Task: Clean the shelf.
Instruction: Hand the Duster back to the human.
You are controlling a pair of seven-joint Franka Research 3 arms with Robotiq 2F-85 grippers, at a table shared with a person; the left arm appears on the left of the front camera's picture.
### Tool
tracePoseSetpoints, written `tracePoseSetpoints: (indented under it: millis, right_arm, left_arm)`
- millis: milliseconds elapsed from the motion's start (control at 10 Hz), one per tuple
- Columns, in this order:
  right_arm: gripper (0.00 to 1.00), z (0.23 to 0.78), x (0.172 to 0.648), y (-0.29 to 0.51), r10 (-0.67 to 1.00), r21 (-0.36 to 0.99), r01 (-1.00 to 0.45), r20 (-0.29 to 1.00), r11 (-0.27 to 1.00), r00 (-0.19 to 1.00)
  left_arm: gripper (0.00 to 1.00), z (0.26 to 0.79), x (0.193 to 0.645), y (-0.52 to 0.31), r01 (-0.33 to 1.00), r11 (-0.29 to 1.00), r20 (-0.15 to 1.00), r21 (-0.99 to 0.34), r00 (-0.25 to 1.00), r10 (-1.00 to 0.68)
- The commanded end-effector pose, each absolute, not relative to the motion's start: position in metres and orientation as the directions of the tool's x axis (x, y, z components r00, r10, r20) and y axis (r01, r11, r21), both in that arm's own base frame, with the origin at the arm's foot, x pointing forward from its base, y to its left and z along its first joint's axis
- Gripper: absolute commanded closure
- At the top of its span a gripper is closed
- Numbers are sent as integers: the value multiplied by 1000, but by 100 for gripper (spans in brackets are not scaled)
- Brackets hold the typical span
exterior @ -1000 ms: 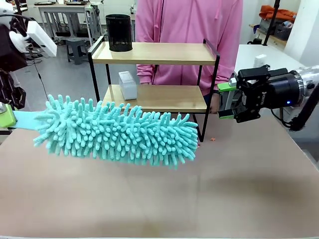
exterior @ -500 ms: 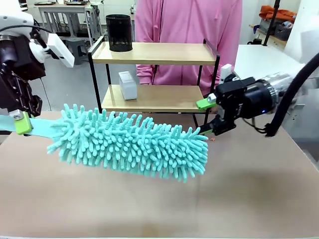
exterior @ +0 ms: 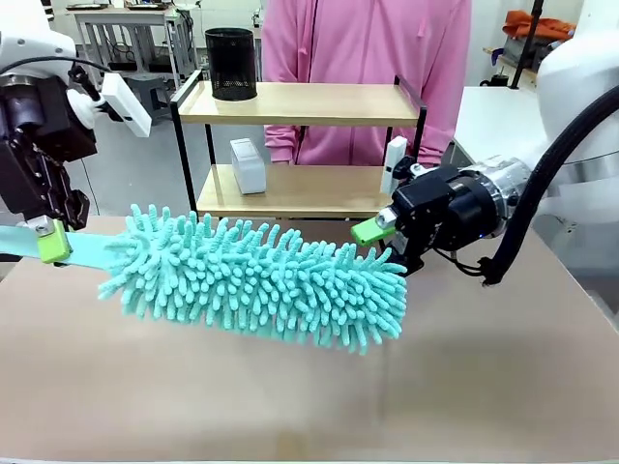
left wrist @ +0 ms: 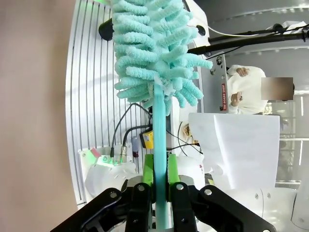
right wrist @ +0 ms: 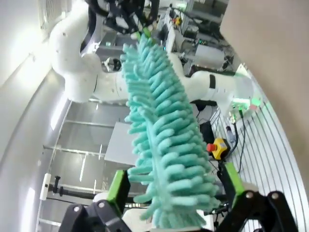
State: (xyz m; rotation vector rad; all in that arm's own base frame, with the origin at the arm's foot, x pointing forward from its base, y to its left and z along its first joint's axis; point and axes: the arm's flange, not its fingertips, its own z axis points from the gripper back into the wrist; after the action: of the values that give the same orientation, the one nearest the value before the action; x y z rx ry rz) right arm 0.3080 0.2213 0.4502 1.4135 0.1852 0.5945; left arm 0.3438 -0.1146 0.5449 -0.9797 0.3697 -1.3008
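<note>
Two grippers work over the brown table [exterior: 503, 387]. One duster [exterior: 256, 280] lies between them, a long head of turquoise chenille fingers on a flat turquoise handle [exterior: 82, 248]. The left gripper [exterior: 44, 242] is clenched on that handle; in the left wrist view its green pads [left wrist: 148, 169] press the flat strip from both sides, and the fluffy head rises beyond them. The right gripper [exterior: 382, 237] is at the duster's far tip with its jaws spread wide; in the right wrist view its two green-padded fingers [right wrist: 118, 186] stand on either side of the head's end without pressing it.

One shelf [exterior: 300, 145] stands at the far edge of the table, just in front of one person in a pink top [exterior: 368, 48]. It has two light wood boards set in a thin black metal frame, and its legs rest on the table. One black mesh cup [exterior: 231, 63] sits on the left end of the upper board. One small white box [exterior: 248, 165] stands on the left part of the lower board. The duster hangs in front of the shelf, and its head slopes down toward the right gripper. The head does not touch the table.
</note>
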Motion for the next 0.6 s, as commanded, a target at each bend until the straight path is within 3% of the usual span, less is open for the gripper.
tracePoseSetpoints:
  millis: [0,500]
  right_arm:
    - [0,451,294,233,551,944,-330,262,26,792]
    - [0,453,286,235,573,909,-413,310,53,758]
  left_arm:
    - [88,549,345,-115,619,-59,307,-784,302,-902]
    - [88,547,345,-114,607,-53,302,-793,315,-900]
